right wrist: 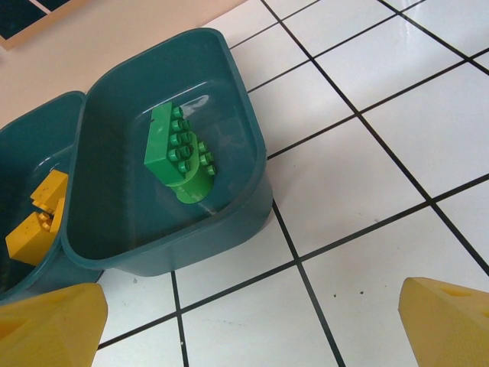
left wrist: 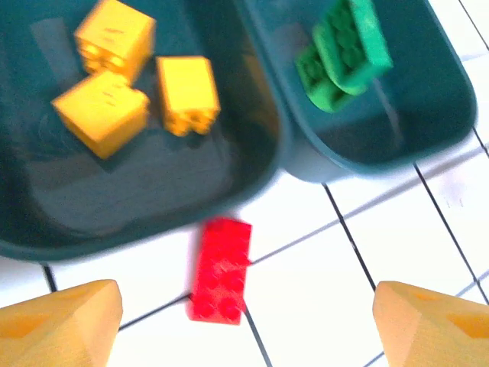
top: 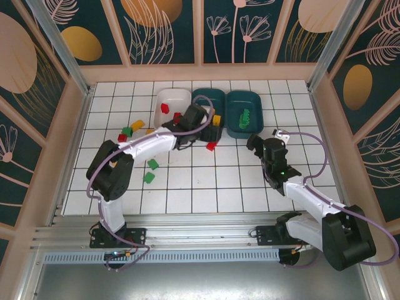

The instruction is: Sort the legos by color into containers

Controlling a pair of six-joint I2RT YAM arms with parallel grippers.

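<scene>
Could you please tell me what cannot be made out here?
Top view: the left arm hides the front of the middle bin.
Top view: the green bricks in the right bin are too small to count.
Left wrist view: the red brick is blurred, its studs unclear.
Right wrist view: the bin's wall partly hides the yellow bricks.

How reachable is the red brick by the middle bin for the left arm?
Probably yes. The left tool hangs open above the red brick, which lies flat on bare tile, nothing over it. Only the wall of the middle bin, close by its far end, might crowd a finger.
</scene>
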